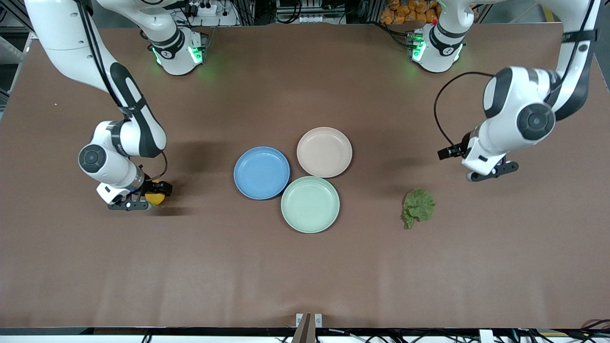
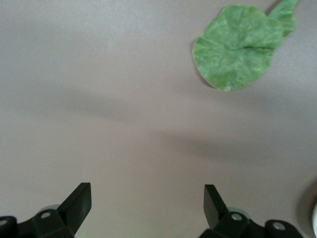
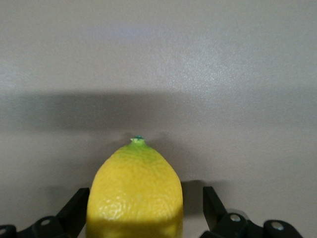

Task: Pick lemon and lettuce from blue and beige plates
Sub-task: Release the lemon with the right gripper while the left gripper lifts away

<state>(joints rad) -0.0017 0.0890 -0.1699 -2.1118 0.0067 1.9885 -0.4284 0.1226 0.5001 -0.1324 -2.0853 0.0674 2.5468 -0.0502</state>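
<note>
We see three round plates clustered at the middle of the brown desk: the blue plate, the beige plate close to it on the side farther from the front camera, and a mint-green plate nearer to the camera, touching both. All three plates hold nothing.

We take the mint-green plate as our landmark. The lemon is well away from it, toward the right arm's end of the desk, and at about the same depth. In the right wrist view the lemon sits between the fingers of the right gripper, with a visible gap at the right side, so we read that gripper as open around the fruit, not squeezing it. The gripper is down low at the desk.

The lettuce lies flat on the desk toward the left arm's end, well apart from the mint-green plate. The left gripper hangs over bare desk near the leaf, its fingers spread wide and holding nothing; the lettuce shows ahead of them in the left wrist view.
</note>
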